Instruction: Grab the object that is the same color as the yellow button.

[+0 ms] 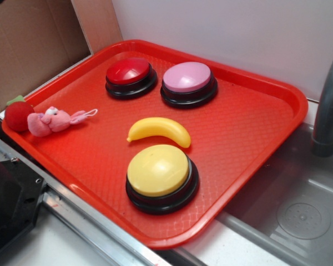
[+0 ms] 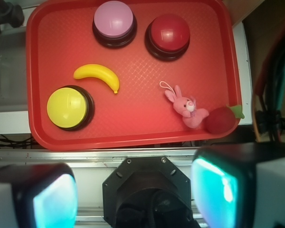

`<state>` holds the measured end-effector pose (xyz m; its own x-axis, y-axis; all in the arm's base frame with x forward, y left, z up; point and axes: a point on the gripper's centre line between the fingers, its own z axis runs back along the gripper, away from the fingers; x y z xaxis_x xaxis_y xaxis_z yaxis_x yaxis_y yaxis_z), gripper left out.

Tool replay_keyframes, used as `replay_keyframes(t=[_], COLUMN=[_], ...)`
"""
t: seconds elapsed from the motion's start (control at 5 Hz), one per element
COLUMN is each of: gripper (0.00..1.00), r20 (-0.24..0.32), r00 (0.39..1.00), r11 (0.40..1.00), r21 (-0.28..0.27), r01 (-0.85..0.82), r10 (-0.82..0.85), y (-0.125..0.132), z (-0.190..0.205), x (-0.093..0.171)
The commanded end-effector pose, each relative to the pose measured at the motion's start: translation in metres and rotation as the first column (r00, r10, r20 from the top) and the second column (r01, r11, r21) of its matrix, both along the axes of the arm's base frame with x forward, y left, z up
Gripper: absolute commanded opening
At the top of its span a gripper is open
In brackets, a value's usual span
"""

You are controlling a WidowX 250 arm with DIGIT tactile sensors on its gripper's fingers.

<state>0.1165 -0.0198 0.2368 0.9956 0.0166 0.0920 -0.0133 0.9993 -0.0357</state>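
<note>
Wrist view: claw [image 2: 135,197] spread wide, empty, high above the near edge of the red tray [image 2: 213,61]. Nothing grasped yet; approach, descent and closure all remaining. Target banana [image 2: 99,75]: smooth, curved yellow plastic, lying flat mid-tray, just beside the yellow button [image 2: 68,107], apparently not touching. Button: glossy dome on black round base. Tray: textured plastic, raised rim. Nearby: 2 further domes, red [image 2: 167,33] and pink [image 2: 114,21].

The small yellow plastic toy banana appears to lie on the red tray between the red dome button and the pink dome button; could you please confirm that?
Not quite. The small yellow plastic toy banana does lie on the red tray, but right beside the yellow dome button, apart from the red dome button and the pink dome button, as the exterior view shows.
</note>
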Motion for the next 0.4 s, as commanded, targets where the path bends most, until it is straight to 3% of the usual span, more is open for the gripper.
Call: replay_keyframes(t=[0.0, 0.2], gripper=[1.0, 1.0], r20=[0.0, -0.032], r00=[1.0, 0.996], r11=[1.0, 0.996], r21=[0.0, -0.032], r01=[0.0, -0.089], r10=[0.0, 0.088], y=[0.0, -0.0087], z=[0.0, -0.0073], x=[0.0, 0.0061])
